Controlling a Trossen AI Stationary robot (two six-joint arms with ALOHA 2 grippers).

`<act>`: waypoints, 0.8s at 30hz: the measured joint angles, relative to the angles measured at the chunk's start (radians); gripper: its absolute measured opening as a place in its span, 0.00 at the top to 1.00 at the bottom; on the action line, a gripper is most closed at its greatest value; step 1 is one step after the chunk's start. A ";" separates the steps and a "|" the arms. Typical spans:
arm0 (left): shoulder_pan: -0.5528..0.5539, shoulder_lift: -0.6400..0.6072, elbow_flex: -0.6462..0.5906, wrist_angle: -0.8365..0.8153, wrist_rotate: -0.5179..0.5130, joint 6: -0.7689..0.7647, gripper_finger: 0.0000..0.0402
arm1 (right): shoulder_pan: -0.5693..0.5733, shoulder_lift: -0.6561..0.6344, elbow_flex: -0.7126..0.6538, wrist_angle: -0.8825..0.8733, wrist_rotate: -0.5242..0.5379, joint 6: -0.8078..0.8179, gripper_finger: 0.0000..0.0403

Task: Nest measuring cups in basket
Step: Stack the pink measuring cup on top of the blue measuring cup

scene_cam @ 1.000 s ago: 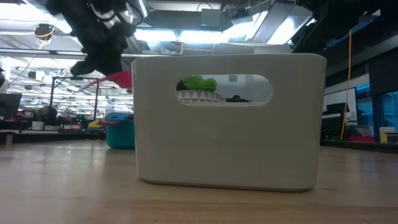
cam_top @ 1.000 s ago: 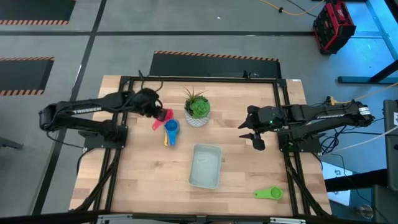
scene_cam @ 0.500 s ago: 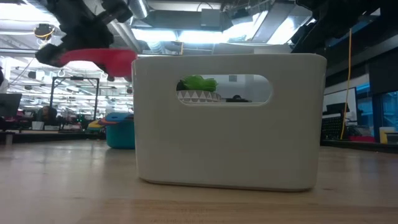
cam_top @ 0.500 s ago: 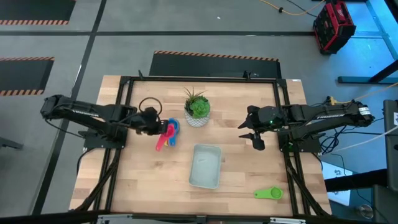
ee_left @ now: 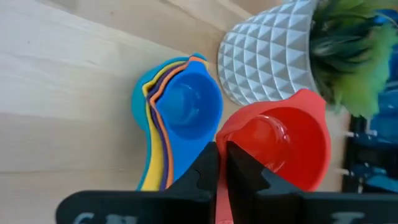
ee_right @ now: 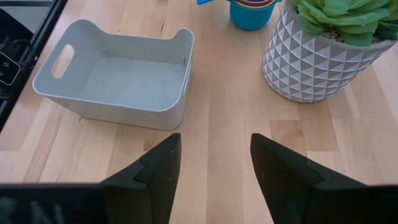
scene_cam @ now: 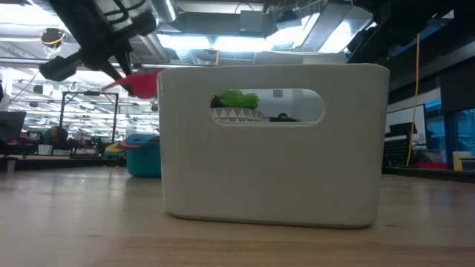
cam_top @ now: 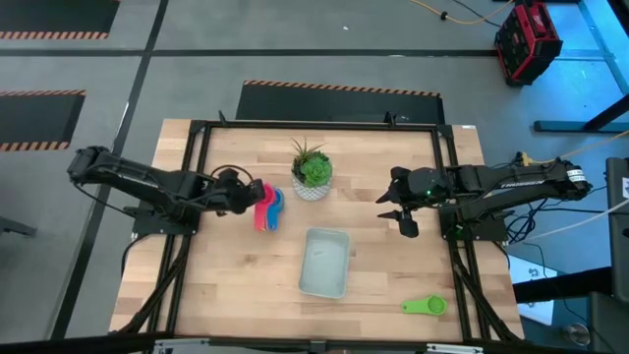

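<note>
— Basket (cam_top: 324,262) first, since it is the biggest thing: where does it sit against the fingers?

— Pale grey-blue, empty, on the wooden table (cam_top: 393,295). It lies ahead of the right gripper (cam_top: 401,213) and off to one side of its fingertips, apart from them. That gripper hangs over bare wood with its two dark fingers (ee_right: 155,168) parted and nothing between them.

— And the white pot with the green plant (cam_top: 313,174)?

— In the left wrist view it stands just beyond the tips of the left gripper (ee_left: 222,155), close beside the cups. In the right wrist view it sits ahead of the right fingers, on the opposite side from the basket.

— Then the measuring cups?

— A nested stack (ee_left: 174,118) rests on the table, teal outermost, with yellow, purple and orange edges showing and a blue cup on top. It lies just beside the left fingertips, below them.

— What are the left fingers doing?

— Clenched on the handle of a pink-red cup (ee_left: 286,143), bowl facing up, held off the table beside the stack. From table height it shows raised (scene_cam: 141,83) near the basket's upper corner.

— Anything smaller?

— A green cup (cam_top: 425,306) lies alone near the table's front edge, well apart from both grippers.
</note>
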 joint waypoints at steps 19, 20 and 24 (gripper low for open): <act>0.101 0.177 0.000 0.039 0.083 -0.048 0.98 | 0.000 0.000 0.000 0.008 0.000 0.000 0.51; 0.106 0.180 0.000 0.039 0.083 -0.048 0.98 | 0.000 0.000 0.000 0.007 0.000 0.000 0.51; 0.120 0.195 0.000 0.039 0.084 -0.053 0.97 | 0.000 0.000 0.000 0.007 0.000 0.000 0.51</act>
